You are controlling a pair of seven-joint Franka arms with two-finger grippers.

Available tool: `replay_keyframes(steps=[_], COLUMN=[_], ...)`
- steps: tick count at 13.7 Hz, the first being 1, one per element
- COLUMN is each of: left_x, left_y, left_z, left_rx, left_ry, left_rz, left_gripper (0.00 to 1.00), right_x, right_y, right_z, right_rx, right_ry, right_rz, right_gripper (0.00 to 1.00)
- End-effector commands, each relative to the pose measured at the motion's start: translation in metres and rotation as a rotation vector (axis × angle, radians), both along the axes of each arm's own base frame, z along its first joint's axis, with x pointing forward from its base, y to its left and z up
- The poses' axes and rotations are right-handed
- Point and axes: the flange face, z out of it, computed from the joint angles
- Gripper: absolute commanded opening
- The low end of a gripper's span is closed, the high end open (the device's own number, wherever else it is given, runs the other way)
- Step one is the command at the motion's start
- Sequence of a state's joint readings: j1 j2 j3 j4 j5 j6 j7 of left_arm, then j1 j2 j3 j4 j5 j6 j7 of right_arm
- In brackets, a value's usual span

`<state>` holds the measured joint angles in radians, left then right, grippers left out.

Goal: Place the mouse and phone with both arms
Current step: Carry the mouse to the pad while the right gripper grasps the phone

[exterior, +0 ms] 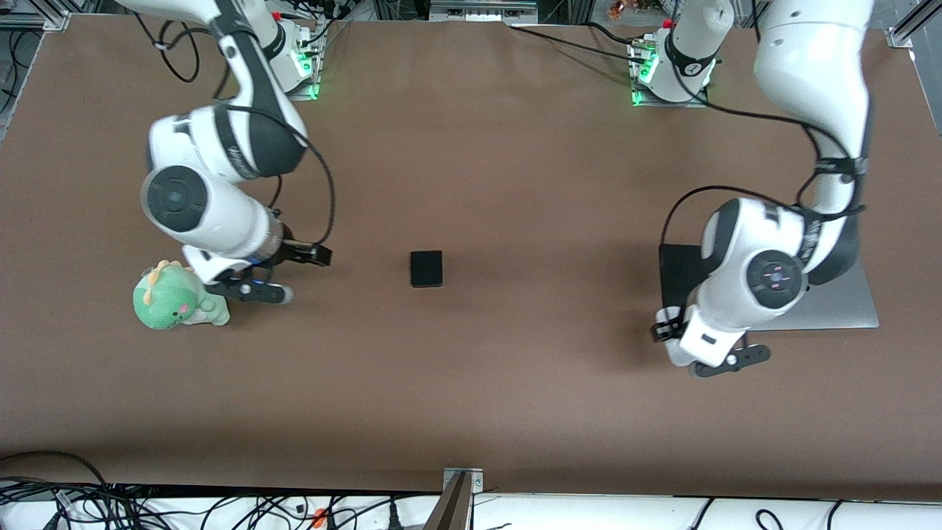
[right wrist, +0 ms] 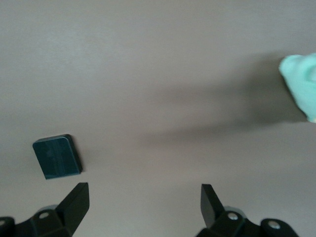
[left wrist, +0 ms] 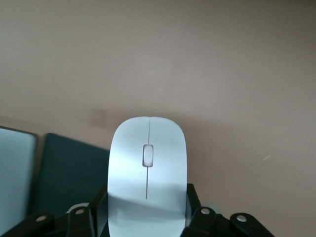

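Note:
The white mouse (left wrist: 147, 163) sits between the black fingers of my left gripper (left wrist: 146, 197), which is shut on its sides. In the front view the left arm's hand (exterior: 706, 342) hides part of the mouse; it hangs over the table by the near edge of the black mouse pad (exterior: 681, 276). The phone (exterior: 427, 268), a small black slab, lies flat mid-table, and it also shows in the right wrist view as the phone (right wrist: 57, 156). My right gripper (right wrist: 144, 197) is open over bare table between the phone and a green toy, holding nothing.
A green dinosaur plush (exterior: 173, 296) stands beside the right arm's hand, toward the right arm's end. A grey flat slab (exterior: 839, 302) lies next to the mouse pad under the left arm. The brown tabletop (exterior: 515, 383) spreads around the phone.

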<state>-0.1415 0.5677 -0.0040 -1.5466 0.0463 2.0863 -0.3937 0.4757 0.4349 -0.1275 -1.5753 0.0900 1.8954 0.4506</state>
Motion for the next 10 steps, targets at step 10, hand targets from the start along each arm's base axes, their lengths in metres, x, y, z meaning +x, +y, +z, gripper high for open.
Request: replay_keyframes(steps=[10], left_x=[-0.126], left_y=[0.07], left_z=[-0.113], left_rx=[-0.007], left_ry=[-0.075], left_rz=[-0.153], left_gripper=[0.68], right_x=[-0.047], right_y=[0.158], right_z=[-0.146], right_rx=[0.044], right_ry=[-0.187], right_rz=[0.022], right_gripper=[1.0])
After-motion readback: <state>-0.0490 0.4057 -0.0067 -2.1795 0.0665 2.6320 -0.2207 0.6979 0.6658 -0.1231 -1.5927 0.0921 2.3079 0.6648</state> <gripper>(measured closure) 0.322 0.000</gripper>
